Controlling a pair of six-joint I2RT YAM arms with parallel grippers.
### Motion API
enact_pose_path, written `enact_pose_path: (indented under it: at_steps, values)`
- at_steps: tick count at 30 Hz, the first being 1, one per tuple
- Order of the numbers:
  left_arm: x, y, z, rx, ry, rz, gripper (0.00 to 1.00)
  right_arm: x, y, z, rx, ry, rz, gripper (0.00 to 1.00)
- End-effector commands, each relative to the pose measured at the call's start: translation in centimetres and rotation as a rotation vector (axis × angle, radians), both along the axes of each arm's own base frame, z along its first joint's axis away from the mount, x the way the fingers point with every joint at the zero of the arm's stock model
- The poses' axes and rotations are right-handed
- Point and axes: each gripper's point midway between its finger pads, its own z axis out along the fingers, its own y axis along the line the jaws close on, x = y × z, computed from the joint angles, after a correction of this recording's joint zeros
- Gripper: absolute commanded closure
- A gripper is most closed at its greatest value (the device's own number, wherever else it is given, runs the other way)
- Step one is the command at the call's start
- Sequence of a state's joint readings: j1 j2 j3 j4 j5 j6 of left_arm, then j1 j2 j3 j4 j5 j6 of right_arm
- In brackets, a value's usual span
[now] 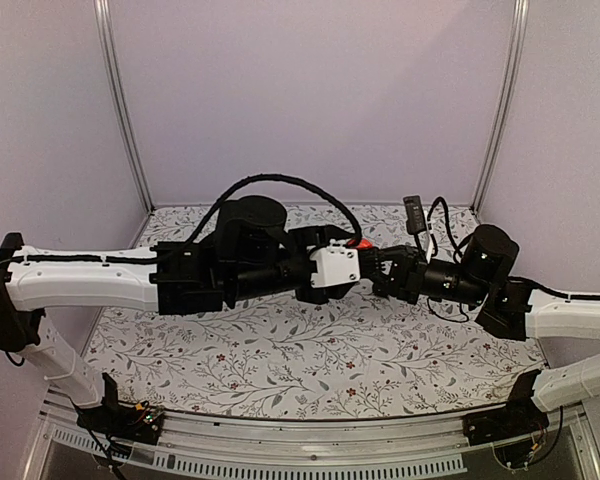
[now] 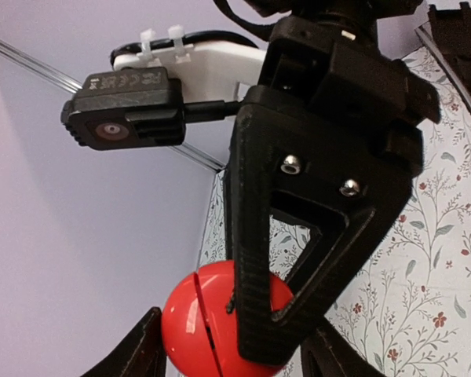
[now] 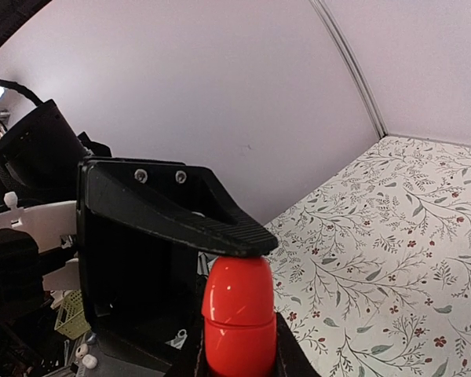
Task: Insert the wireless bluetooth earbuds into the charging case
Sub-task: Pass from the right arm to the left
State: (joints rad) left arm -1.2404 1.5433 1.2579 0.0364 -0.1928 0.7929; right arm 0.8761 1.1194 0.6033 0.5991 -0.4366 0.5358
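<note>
A glossy red charging case (image 1: pixel 355 242), round with a seam around it, hangs in mid-air over the middle of the table where both arms meet. My left gripper (image 1: pixel 365 252) grips it across its width; in the left wrist view the case (image 2: pixel 192 322) sits between my left gripper's (image 2: pixel 220 349) own fingers. My right gripper (image 1: pixel 382 265) is shut on it too: the case (image 3: pixel 237 306) stands narrow between my right gripper's (image 3: pixel 239 357) fingers, with a left finger (image 3: pixel 188 212) pressing on its top. One right finger (image 2: pixel 259 275) crosses the case's front. The earbuds are out of view.
Below lies the floral tablecloth (image 1: pixel 310 360), walled by pale panels with metal corner posts (image 1: pixel 125 110). The right wrist camera (image 2: pixel 125 110) with its cable sits close to my left fingers. Black cables (image 1: pixel 280 185) loop over the left arm.
</note>
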Motion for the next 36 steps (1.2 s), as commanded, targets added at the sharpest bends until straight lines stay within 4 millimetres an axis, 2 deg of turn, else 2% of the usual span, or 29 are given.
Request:
enact_pose_path:
  at_steps: [1,7,16,23,26,28,33,34,36]
  values:
    - [-0.1,-0.8,2.2,-0.071,0.004,-0.038,0.48,-0.5,0.6,1.2,0.022,-0.031,0.036,1.0]
    - [0.1,-0.5,2.0,-0.073,0.018,-0.038,0.54,-0.8,0.6,1.2,0.023,-0.029,0.047,0.94]
    - [0.4,-0.1,1.6,-0.078,0.031,-0.029,0.55,-0.3,0.3,1.2,0.024,-0.026,0.014,0.64]
    - [0.5,0.3,1.2,-0.075,0.041,-0.029,0.56,0.2,0.0,1.0,0.018,-0.021,-0.025,0.52]
    - [0.7,0.5,0.7,-0.07,0.055,-0.022,0.56,0.8,-0.4,1.0,0.019,-0.015,-0.049,0.41]
    - [0.9,0.7,0.1,-0.067,0.076,-0.018,0.56,1.2,-0.8,1.3,0.023,-0.018,-0.068,0.36]
    - [2.1,1.5,-2.4,-0.065,0.174,0.007,0.57,3.2,-3.2,1.7,0.028,-0.013,-0.162,0.06]
    - [2.3,1.8,-2.9,-0.072,0.199,0.01,0.57,3.6,-3.9,1.9,0.031,-0.016,-0.183,0.02]
    - [3.0,2.3,-3.8,-0.103,0.259,0.022,0.57,4.5,-5.1,2.1,0.034,-0.014,-0.23,0.01]
